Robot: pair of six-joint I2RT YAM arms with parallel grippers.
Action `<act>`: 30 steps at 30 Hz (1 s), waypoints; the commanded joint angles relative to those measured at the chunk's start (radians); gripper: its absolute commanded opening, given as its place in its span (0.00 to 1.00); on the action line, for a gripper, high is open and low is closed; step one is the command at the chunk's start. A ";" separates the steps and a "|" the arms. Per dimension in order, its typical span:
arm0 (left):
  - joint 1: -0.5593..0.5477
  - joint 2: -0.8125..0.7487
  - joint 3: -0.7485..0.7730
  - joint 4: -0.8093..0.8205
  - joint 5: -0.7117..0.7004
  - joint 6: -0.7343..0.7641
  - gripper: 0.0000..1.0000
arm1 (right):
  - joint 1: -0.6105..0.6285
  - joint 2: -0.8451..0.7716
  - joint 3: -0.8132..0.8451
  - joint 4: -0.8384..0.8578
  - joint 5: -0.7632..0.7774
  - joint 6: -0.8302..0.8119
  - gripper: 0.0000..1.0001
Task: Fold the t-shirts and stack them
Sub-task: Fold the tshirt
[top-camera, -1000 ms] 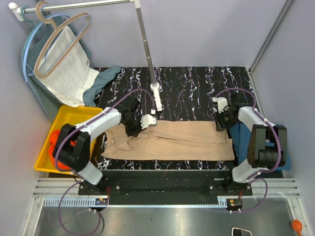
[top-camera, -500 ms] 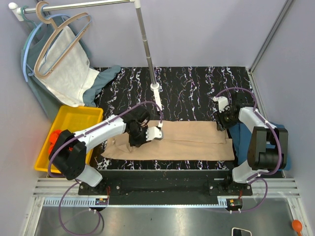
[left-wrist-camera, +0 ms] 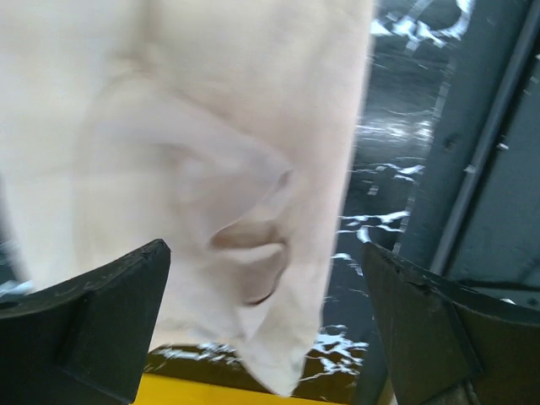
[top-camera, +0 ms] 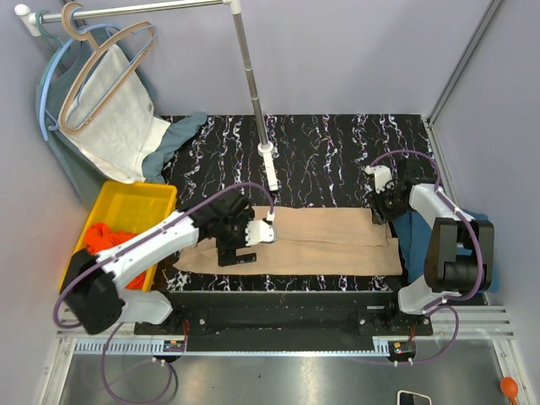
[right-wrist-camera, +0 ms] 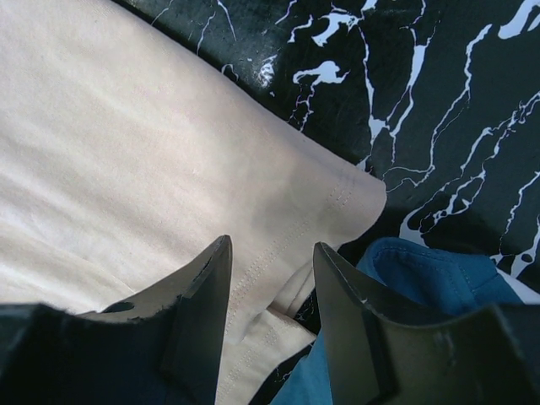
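Hovering low over the beige shirt [left-wrist-camera: 169, 126], the left pincer [left-wrist-camera: 266, 287] stood wide, with nothing between its jaws and a loose, puckered fold of cloth just beyond them. The right pincer [right-wrist-camera: 270, 287] stood about half apart over the shirt's stitched corner at the far right. The cloth lay flat in the gap between its jaws, so it did not look clamped on anything. The shirt lay as a long flat band across the near part of the black marbled bench [top-camera: 337, 152]. Its rumpled left end reached towards the yellow bin [top-camera: 126, 190], where an orange shirt [top-camera: 105, 236] sat bunched. A blue shirt [right-wrist-camera: 422, 278] lay just beside the beige one's right end, by the right arm. Thin cotton like this looked light and limp. It would likely sag and crease wherever it was unsupported, slide easily on the smooth bench, and let its layers shift apart. A pinch at a hemmed edge or corner, where the stitching gave some body, seemed the surest hold. Taking all layers at once, at two corners together, would best keep a fold square.
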 commanded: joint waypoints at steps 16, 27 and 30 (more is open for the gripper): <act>0.206 0.076 -0.154 0.421 -0.290 0.097 0.99 | 0.206 -0.020 0.071 -0.023 0.137 -0.007 0.76; 0.219 0.238 -0.119 0.401 -0.299 0.094 0.99 | 0.250 0.111 0.029 0.049 0.170 -0.044 0.78; 0.219 0.255 -0.117 0.385 -0.312 0.094 0.99 | 0.267 0.120 0.014 0.054 0.168 -0.043 0.78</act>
